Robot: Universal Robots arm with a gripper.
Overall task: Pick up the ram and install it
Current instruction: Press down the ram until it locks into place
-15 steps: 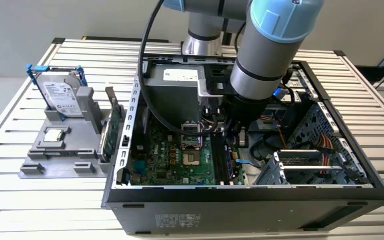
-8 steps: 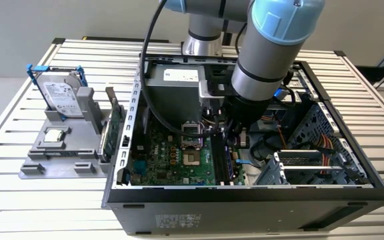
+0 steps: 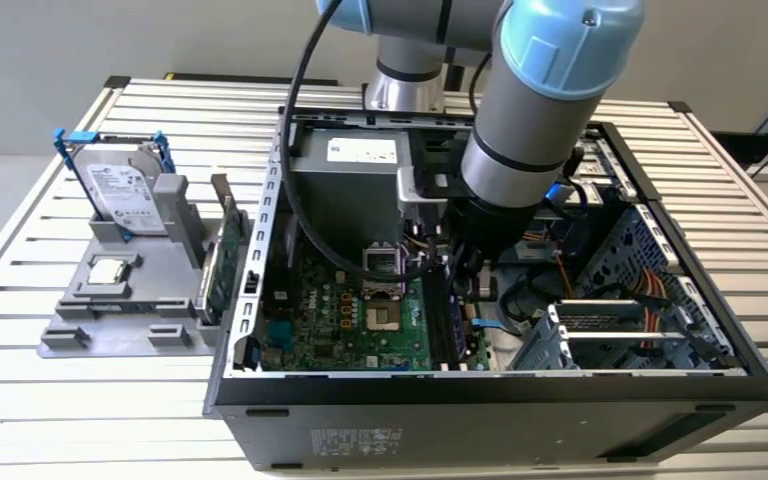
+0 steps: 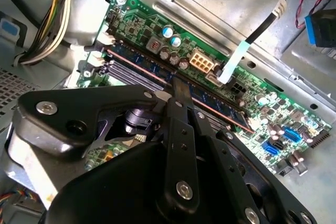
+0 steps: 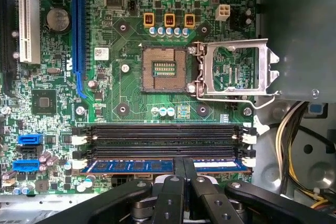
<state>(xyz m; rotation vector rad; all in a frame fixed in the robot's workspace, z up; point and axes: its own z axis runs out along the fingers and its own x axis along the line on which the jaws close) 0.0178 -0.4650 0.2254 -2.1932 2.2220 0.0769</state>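
Observation:
A ram stick [image 5: 131, 166] with a blue face and dark chips stands on edge in the nearest of the black memory slots [image 5: 163, 135] on the motherboard; in the second wrist view the ram [image 4: 220, 103] runs along its slot. My gripper [image 5: 184, 164] sits at the stick's middle, its narrow black fingers [image 4: 178, 92] shut on its upper edge. In the exterior view the gripper [image 3: 462, 300] is deep inside the open computer case. A green expansion card with a metal bracket stands upright in the grey fixture outside the case.
The open processor socket [image 5: 164, 68] with its raised metal frame [image 5: 239, 72] lies beyond the slots. On the grey fixture [image 3: 117, 335] are a hard drive in a blue frame [image 3: 124, 195] and a square silver chip [image 3: 108, 270]. Cables [image 4: 50, 14] crowd the case's sides.

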